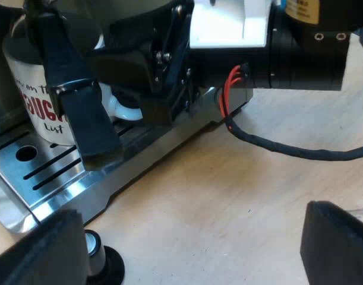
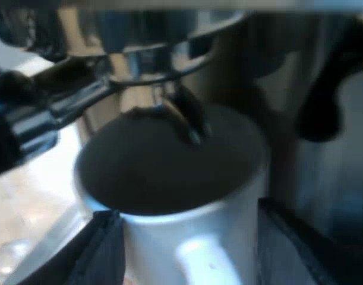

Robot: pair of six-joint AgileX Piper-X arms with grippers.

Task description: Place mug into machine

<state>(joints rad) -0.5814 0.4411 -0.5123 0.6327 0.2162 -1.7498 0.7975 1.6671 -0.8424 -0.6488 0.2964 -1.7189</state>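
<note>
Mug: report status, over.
Right tool open around handle of white lettered ceramic mug. Left tool open over wooden table. Mug on slotted steel drip tray, under metal holder spout. Nothing in the way.

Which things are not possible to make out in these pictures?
1. Left wrist view: mug lettering, partly hidden behind the metal holder's dark handle.
2. Right wrist view: mug base, cut off by the picture's edge.
3. Right wrist view: spout over the mug, blurred.

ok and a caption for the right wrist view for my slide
The right hand is open around the handle of the white ceramic mug under the spouts of the silver metal holder with a dark handle.
</note>
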